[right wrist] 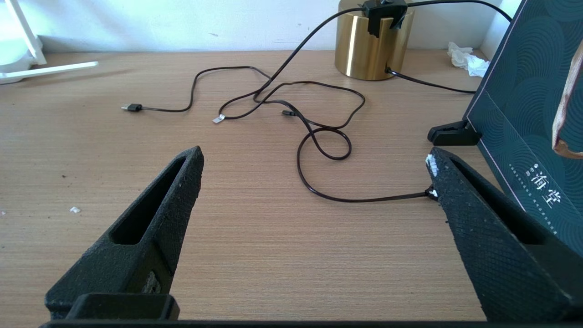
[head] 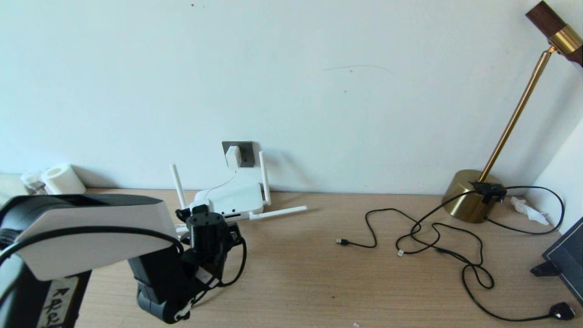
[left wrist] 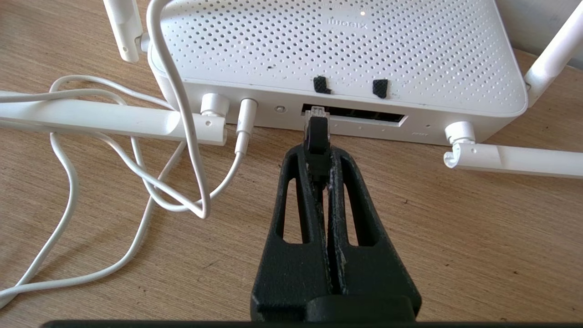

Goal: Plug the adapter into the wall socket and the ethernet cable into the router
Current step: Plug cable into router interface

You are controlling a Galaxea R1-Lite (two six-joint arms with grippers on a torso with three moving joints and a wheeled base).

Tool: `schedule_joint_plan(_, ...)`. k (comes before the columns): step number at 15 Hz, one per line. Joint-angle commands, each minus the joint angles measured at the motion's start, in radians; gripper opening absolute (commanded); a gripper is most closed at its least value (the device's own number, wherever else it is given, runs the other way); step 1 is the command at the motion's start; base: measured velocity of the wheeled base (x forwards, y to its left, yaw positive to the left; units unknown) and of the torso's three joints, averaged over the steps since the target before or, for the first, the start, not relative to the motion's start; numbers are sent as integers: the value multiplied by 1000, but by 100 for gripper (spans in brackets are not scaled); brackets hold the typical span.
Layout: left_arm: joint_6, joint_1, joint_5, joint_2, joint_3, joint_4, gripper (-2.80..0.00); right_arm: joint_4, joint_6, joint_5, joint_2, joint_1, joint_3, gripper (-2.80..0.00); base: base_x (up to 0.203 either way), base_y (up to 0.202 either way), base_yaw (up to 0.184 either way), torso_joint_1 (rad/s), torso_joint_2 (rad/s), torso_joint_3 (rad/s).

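On the wooden desk, the left claw clamps the ethernet cable, its plug at the router port. The right claw hovers spread apart. The adapter sits in the wall socket.

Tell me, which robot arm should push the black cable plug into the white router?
The left. The left gripper is shut on the ethernet cable, its clear tip right at the router port row. The right gripper is open over bare table, far from the router.
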Motion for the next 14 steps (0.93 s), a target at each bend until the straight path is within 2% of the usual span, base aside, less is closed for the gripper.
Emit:
schedule_joint_plan(1, -2, 0, 3, 0, -2, -8, -280, -1, 0, 0, 2, 0, 0, 0, 0, 0, 0, 0, 0, 0)
schedule_joint_plan(14, 21, 0, 3, 3, -21, -8, -280, -1, 0, 0, 2, 0, 0, 0, 0, 0, 0, 0, 0, 0)
